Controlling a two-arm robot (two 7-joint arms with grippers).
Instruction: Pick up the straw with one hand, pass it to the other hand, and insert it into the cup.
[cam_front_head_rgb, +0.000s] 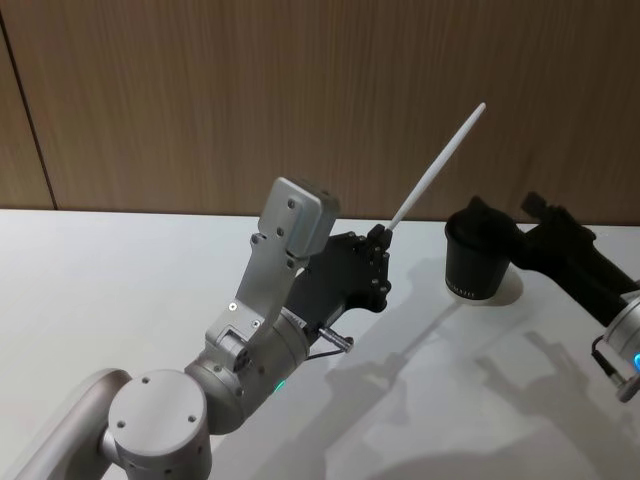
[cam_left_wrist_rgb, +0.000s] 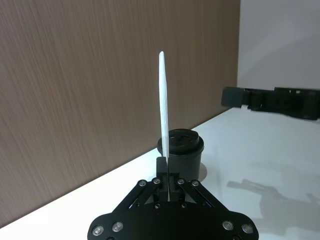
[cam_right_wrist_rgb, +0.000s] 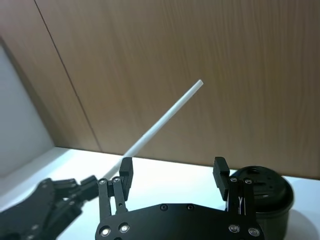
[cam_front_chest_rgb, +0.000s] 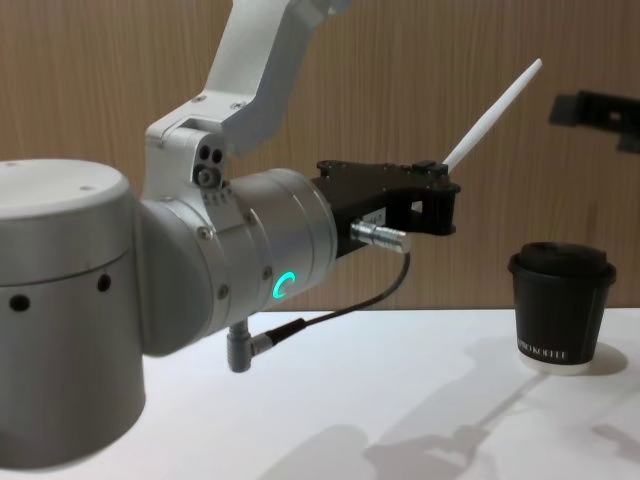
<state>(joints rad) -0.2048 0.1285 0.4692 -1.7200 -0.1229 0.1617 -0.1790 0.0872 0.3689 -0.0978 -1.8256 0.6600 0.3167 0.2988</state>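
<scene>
My left gripper (cam_front_head_rgb: 380, 238) is shut on the lower end of the white straw (cam_front_head_rgb: 437, 165), which slants up and to the right in front of the wooden wall. In the left wrist view the straw (cam_left_wrist_rgb: 163, 110) rises from between the fingers (cam_left_wrist_rgb: 161, 167), with the cup (cam_left_wrist_rgb: 181, 150) behind it. The black lidded cup (cam_front_head_rgb: 478, 262) stands upright at the table's far right. My right gripper (cam_front_head_rgb: 505, 212) hovers open just above and beside the cup. Its fingers (cam_right_wrist_rgb: 126, 170) stand wide apart with nothing between them, the straw (cam_right_wrist_rgb: 160, 120) lying beyond them.
The white table (cam_front_head_rgb: 120, 280) runs up to a brown wooden wall (cam_front_head_rgb: 200, 100). My left arm's silver wrist with its green ring (cam_front_chest_rgb: 285, 285) and a dark cable (cam_front_chest_rgb: 330, 315) hangs over the middle of the table.
</scene>
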